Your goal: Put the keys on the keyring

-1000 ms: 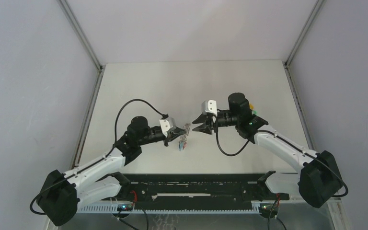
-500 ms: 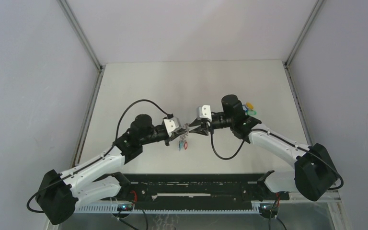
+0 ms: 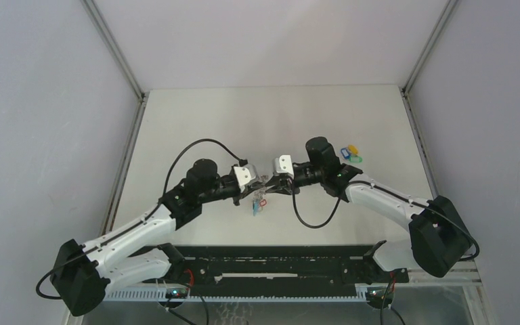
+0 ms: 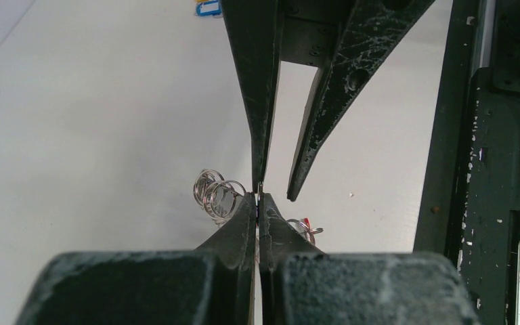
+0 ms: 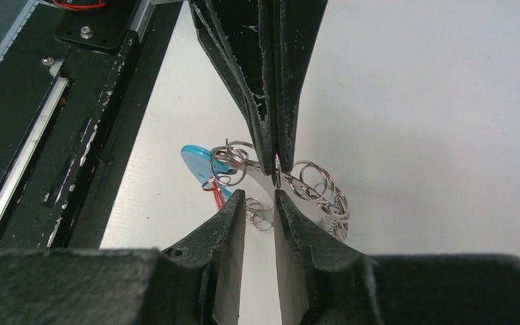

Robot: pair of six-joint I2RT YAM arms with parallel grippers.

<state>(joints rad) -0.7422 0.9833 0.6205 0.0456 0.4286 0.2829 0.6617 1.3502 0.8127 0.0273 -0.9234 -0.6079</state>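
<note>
**Both claws meet at the keyring, keys lie apart**

In the overhead view the two arms reach inward and their tips come together just below the centre of the frame, above the pale table (image 3: 244, 122). The left claw (image 4: 258, 203) is fully closed, its fingers pressed flat against each other and pinching a thin wire of the keyring (image 5: 311, 183). The ring's silvery coils bulge out on either side of that grip. A curved cyan piece (image 5: 196, 159) and a small red tag (image 5: 211, 196) hang from the bundle at the left of the right wrist view.

The right claw (image 5: 260, 196) faces it tip to tip. Its fingers stand only a narrow gap apart, with a loop of the ring lying in that gap. No clamp on the wire can be seen.

The keys (image 3: 350, 152), a small yellow, blue and green cluster, lie on the table right of centre in the overhead frame. They sit beside the right arm and well apart from the keyring.
</note>
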